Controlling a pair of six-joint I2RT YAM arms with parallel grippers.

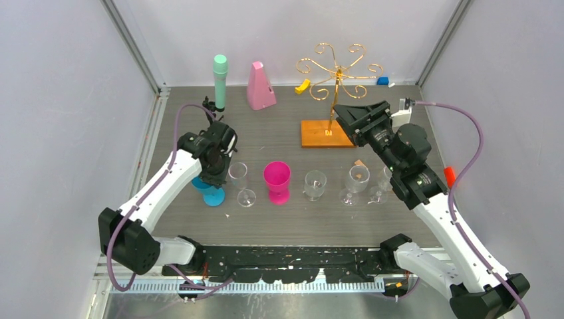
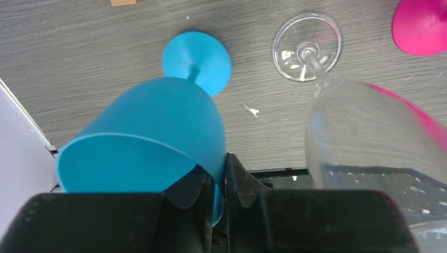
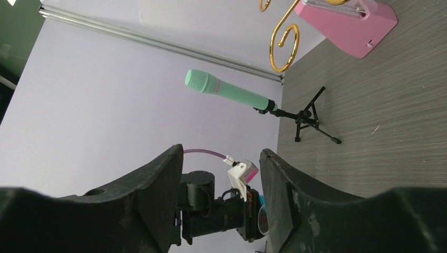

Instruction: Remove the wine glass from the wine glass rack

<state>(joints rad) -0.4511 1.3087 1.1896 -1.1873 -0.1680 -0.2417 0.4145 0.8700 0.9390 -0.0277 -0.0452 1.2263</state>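
The left gripper (image 2: pixel 220 176) pinches the rim wall of the blue glass (image 2: pixel 153 132), which stands on the table (image 2: pixel 105 47) at the left end of a row with a pink glass (image 1: pixel 277 179) and clear glasses (image 1: pixel 314 184). Whether the tan scrap (image 1: pixel 360 163) lies inside a clear glass or behind it cannot be told. The right gripper (image 3: pixel 220 158) is spread beside the pole of the rack (image 1: pixel 338 73) at back right; from above the left gripper hides the blue bowl, and the right wrist view cuts the rack to gold curls.
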